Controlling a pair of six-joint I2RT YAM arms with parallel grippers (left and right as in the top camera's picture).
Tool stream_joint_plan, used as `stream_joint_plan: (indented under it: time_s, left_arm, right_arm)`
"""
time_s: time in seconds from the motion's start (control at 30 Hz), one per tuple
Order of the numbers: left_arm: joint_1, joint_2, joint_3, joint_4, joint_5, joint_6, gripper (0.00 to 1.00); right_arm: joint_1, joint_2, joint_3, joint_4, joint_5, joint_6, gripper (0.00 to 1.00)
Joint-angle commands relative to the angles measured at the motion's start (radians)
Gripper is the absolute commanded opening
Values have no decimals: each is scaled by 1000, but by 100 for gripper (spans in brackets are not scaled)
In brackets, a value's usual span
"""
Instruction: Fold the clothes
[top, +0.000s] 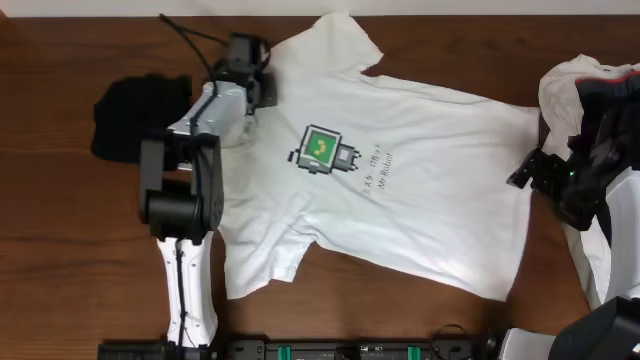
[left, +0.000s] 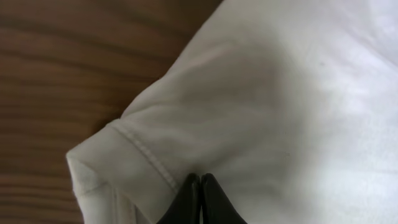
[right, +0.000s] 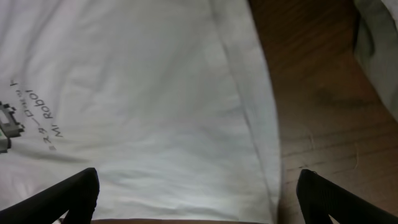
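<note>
The clothes in view include a white T-shirt (top: 400, 190) with a green robot print (top: 322, 150), spread flat across the wooden table. My left gripper (top: 262, 84) sits at the shirt's upper shoulder, beside the collar. In the left wrist view the left gripper (left: 200, 182) is shut, its tips pressed together on the shoulder by the stitched collar; no fabric shows between them. My right gripper (top: 528, 172) hovers over the shirt's bottom hem at the right. It stands wide open (right: 199, 193), with the hem (right: 249, 106) running between its fingers.
A black garment (top: 140, 115) lies at the left, partly behind the left arm. A heap of white and dark clothes (top: 585, 85) sits at the right edge, also seen as the grey-white fabric (right: 379, 50) beyond bare wood (right: 323, 124).
</note>
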Motion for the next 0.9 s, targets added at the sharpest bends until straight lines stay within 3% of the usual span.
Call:
stream_joint_plan:
  time_s: [0.0, 0.27, 0.53, 0.87]
  left_arm:
    - [56, 28, -17, -29, -55, -35, 6]
    - [65, -13, -1, -20, -54, -23, 7]
    - [47, -267, 5, -39, -54, -60, 17]
    - [47, -621, 4, -544, -54, -245, 17]
  right_arm:
    - [-10, -10, 14, 0, -11, -13, 99]
    - [-10, -10, 14, 0, -11, -13, 99]
    - [-10, -10, 14, 0, -11, -13, 99]
    - [-10, -10, 14, 0, -11, -13, 99]
